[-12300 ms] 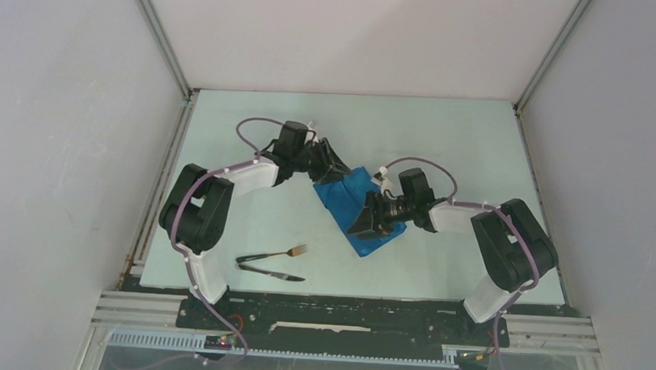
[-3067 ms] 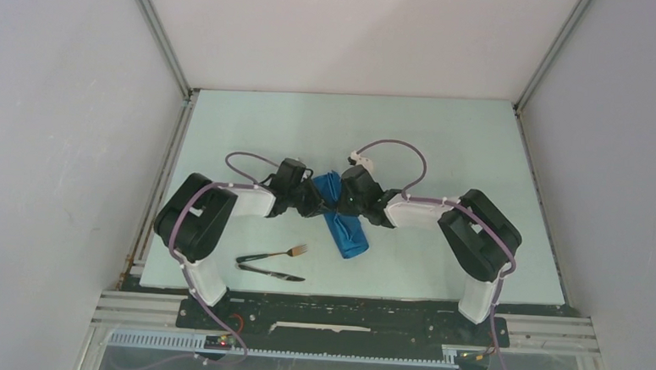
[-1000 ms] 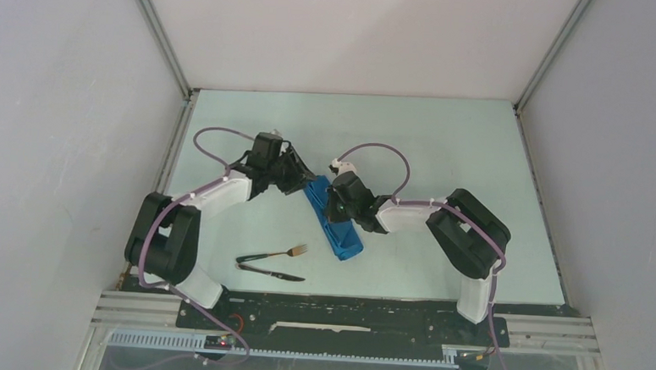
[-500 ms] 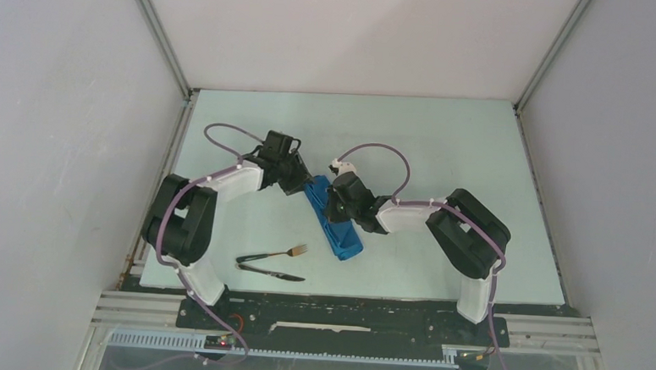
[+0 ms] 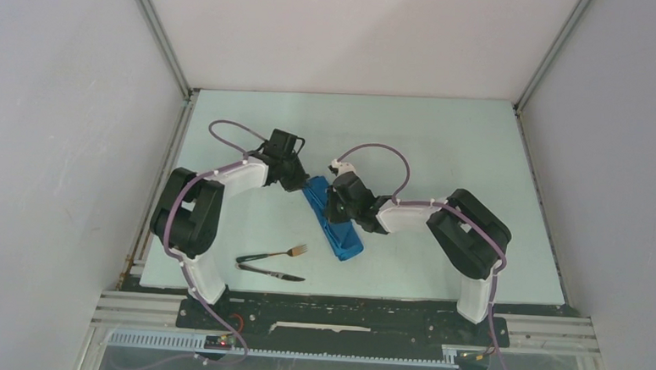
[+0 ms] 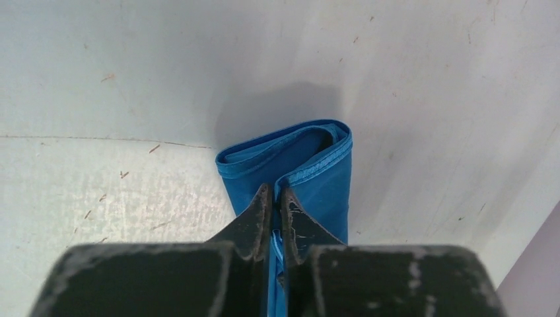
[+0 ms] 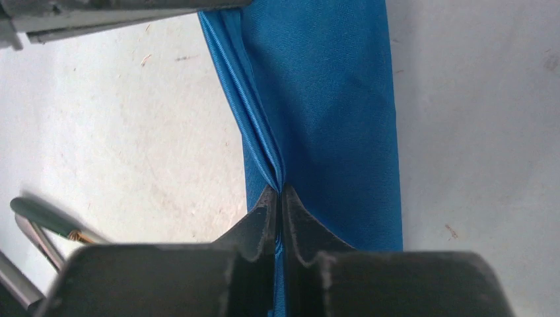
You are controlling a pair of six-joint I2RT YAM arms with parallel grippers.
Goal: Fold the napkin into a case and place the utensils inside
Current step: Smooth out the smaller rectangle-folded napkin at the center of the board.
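At mid-bench: the napkin (image 5: pixel 340 233) lies as a narrow blue strip on the bench (image 5: pixel 446 140), between the two arms.
Long axis: in the top view it slants from far-left to near-right.
Left side: the left hand (image 6: pixel 274 191) sits at the strip's far end. Its jaws are almost together, with a thin edge of blue cloth pinched between them.
Right side: the right hand (image 7: pixel 277 190) is at about mid-length, on the strip's left long edge. Its jaws are closed on a ridge of pleated cloth.
Short end: beyond the left hand the layers gape in a rounded loop, which is likely the pocket's mouth. Whether the other end is open cannot be told.
Cutlery: the fork (image 5: pixel 283 253) and the knife (image 5: pixel 276 274) lie side by side close to the bench's near edge. They are near-left of the strip, apart from it and unheld.
Relation that counts: both pieces lie on the left arm's side, nearer its base than the right arm's. Their lengths run roughly left to right, across the strip's slant, so each would probably need turning to line up before sliding in.
Likely split: the left arm fetches while the right hand pins the cloth.
Risk: once released, the folds may spring open.
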